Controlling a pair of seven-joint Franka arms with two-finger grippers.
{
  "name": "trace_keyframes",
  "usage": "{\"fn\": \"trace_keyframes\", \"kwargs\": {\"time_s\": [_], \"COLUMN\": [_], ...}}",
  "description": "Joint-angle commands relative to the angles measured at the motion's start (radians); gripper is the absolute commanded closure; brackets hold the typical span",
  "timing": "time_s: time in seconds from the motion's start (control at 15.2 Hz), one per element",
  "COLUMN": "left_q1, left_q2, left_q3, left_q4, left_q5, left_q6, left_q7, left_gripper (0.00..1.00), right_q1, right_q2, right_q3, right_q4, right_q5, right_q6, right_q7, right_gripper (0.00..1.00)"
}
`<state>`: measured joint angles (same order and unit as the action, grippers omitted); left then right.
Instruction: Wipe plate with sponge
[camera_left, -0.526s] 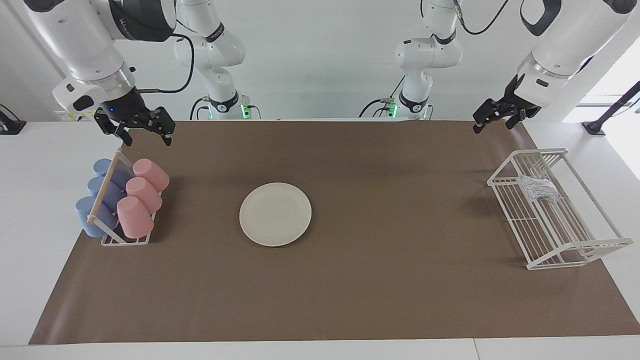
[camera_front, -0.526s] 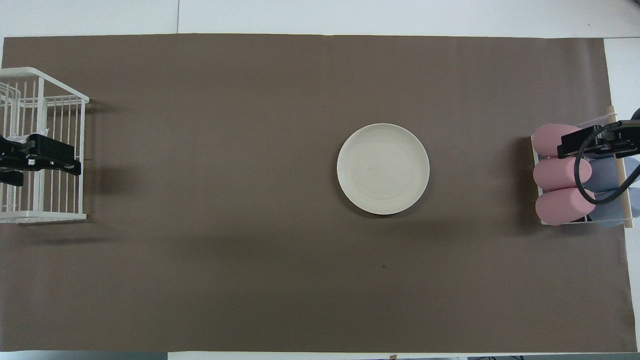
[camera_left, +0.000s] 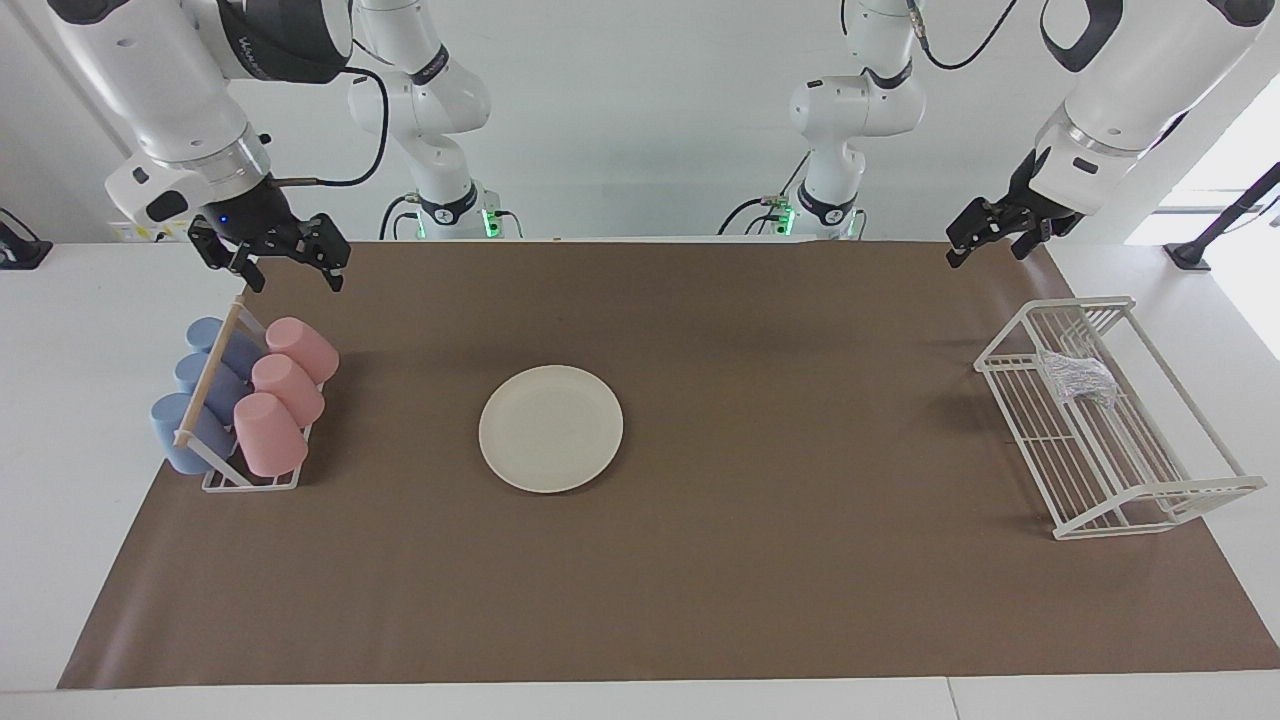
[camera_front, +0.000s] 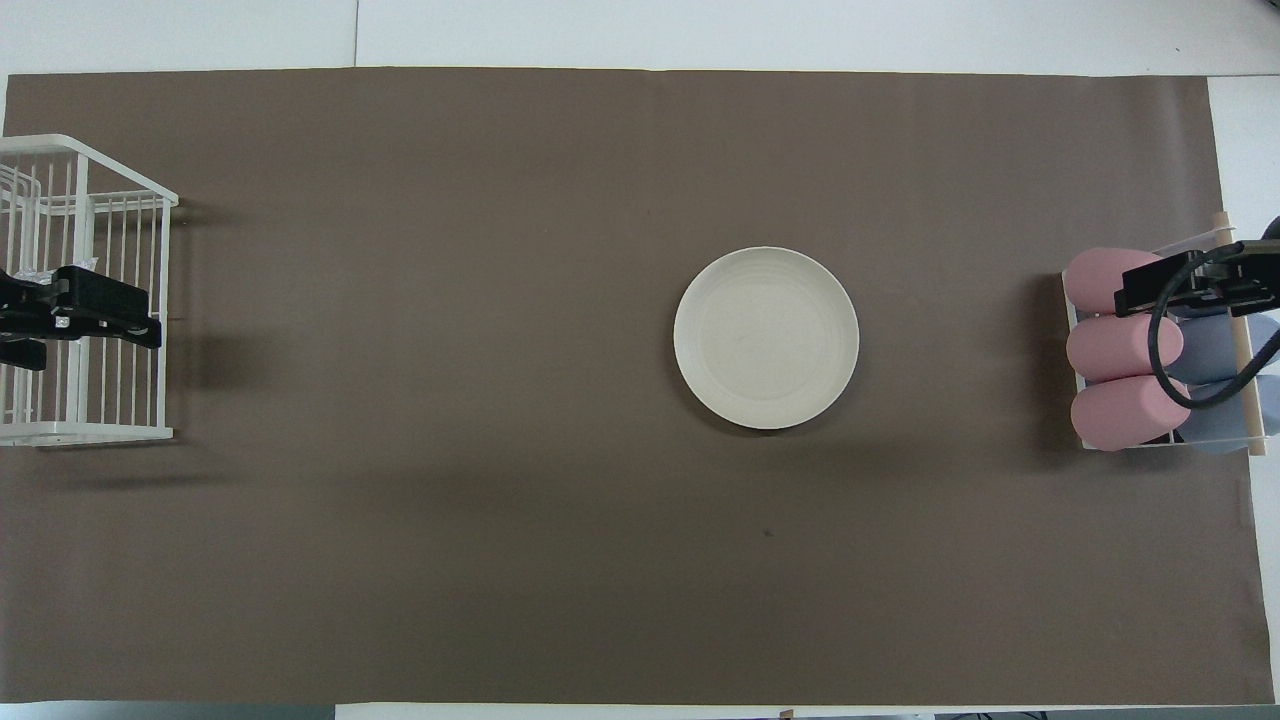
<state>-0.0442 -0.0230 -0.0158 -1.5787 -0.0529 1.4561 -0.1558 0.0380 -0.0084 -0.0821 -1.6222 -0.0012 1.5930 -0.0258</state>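
Silvery sponge (camera_left: 1078, 377) in wire rack (camera_left: 1180, 492), overhead mostly hidden | left hand (camera_left: 990, 240) unclear | right hand (camera_left: 290, 270) spread

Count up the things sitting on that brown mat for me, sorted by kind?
Pink cups: 3
Blue cups: 3
Cup rack: 1
Plate: 1
White wire rack: 1
Sponge, lying in the wire rack: 1
Total: 10
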Motion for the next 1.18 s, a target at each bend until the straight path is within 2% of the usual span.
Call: {"fn": "trace_keyframes", "kwargs": {"time_s": [0.0, 0.2, 0.39, 0.59, 0.79, 1.12], "left_q1": [0.021, 0.009, -0.029, -0.058, -0.105, -0.131], "left_q2": [-0.023, -0.018, 0.009, 0.089, 0.248, 0.395], "left_q3": [0.000, -0.003, -0.009, -0.009, -0.009, -0.012], "left_q4": [-0.034, -0.030, -0.024, -0.026, 0.006, 0.032], "left_q5": [-0.002, 0.021, 0.166, 0.342, 0.558, 0.818], "left_q6": [0.039, 0.046, 0.047, 0.069, 0.072, 0.079], "left_q7": [-0.002, -0.111, -0.155, -0.160, -0.160, -0.157], "left_gripper": [0.00, 0.00, 0.00, 0.00, 0.00, 0.00], "right_q1": [0.002, 0.002, 0.002, 0.002, 0.002, 0.002], "right_q2": [-0.010, -0.010, -0.011, -0.010, -0.010, -0.011], "right_q3": [-0.001, -0.001, -0.001, -0.001, -0.001, -0.001], "right_q4": [-0.005, -0.005, -0.005, -0.005, -0.005, -0.005], "right_q5": [0.013, 0.013, 0.013, 0.013, 0.013, 0.013], "right_q6": [-0.007, -0.007, -0.007, -0.007, -0.007, -0.008], "right_q7": [0.013, 0.015, 0.013, 0.015, 0.015, 0.029], "right_gripper": [0.00, 0.00, 0.00, 0.00, 0.00, 0.00]}}
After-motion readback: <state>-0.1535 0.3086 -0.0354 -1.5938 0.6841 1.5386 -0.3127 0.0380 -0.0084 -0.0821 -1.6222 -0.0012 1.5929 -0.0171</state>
